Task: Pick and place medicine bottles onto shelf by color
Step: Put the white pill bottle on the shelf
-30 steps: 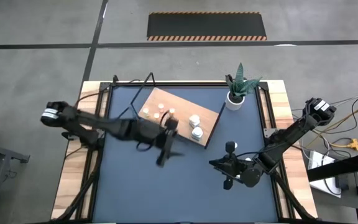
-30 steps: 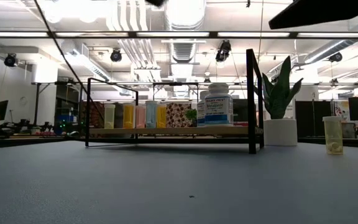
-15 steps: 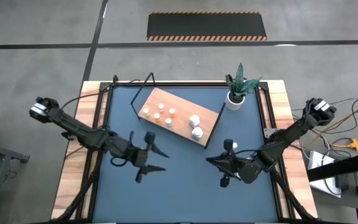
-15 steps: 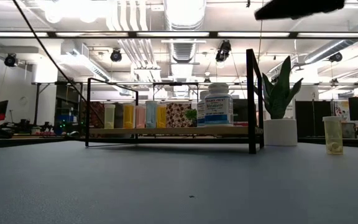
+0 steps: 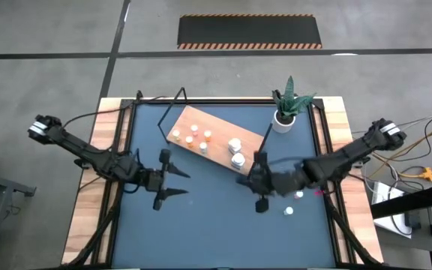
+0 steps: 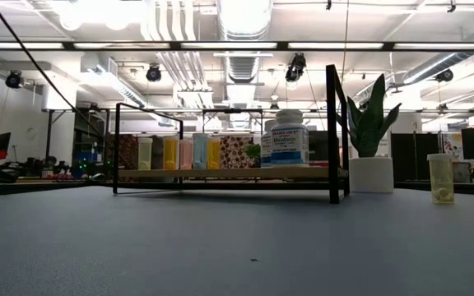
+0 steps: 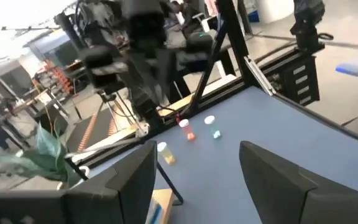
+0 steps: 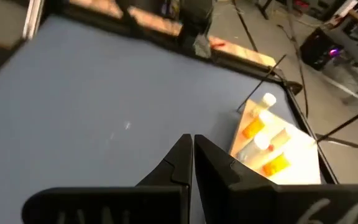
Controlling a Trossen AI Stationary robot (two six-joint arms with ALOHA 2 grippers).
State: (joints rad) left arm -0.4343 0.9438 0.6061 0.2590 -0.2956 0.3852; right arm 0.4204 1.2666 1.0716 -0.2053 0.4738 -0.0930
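Observation:
The shelf (image 5: 220, 126), a light wooden board in a black frame, stands at the table's far middle. It bears several small medicine bottles (image 5: 195, 137) and two bigger white ones (image 5: 236, 151). Three loose bottles (image 5: 300, 196) stand on the blue table at the right, seen past my left fingers as bottles (image 7: 186, 129) too. My left gripper (image 5: 184, 184) hovers open, near-left of the shelf, with nothing between its fingers. My right gripper (image 5: 240, 180) is shut and bare, just nearer than the shelf's right end; its fingers (image 8: 182, 155) point toward the shelf (image 8: 297, 158).
A potted green plant (image 5: 285, 111) stands at the shelf's far right corner. In the low view a yellowish bottle (image 6: 440, 178) stands alone to the right of the plant pot (image 6: 371, 174). Bare blue tabletop (image 5: 208, 232) lies near the front edge.
My left gripper has drawn back from over the shelf toward the table's left and near side, still open. My right gripper has risen and swung toward the table's left, nearer the shelf, staying shut; the loose bottles it stood over now show.

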